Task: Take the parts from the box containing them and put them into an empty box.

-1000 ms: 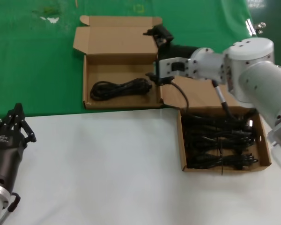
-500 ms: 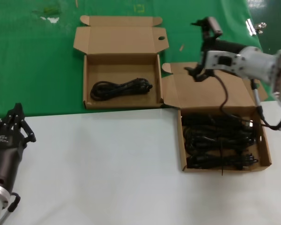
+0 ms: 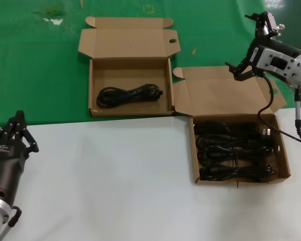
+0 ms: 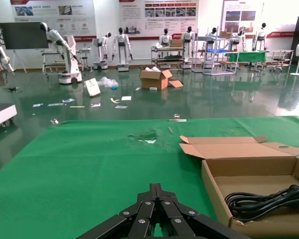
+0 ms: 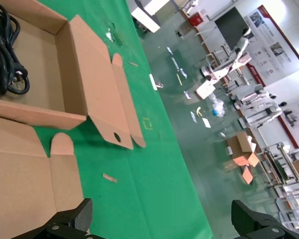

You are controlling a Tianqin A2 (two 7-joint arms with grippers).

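Above the full box [image 3: 283, 165], your right gripper [image 3: 251, 42] hangs spread wide, empty, arm cut off.
Black coiled cords [image 3: 234, 150] overlap, count unclear; left gripper [image 3: 17, 128] clenched.

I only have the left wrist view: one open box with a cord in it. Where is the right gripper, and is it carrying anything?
Observer: The right gripper is open and empty, raised over the green cloth behind another box's lid.
Operator: Another box?
Observer: Yes, the second box sits to the right of yours, with several black power cords lying across it.
Operator: And the left gripper?
Observer: The left gripper is shut, parked at the near left over the white table.
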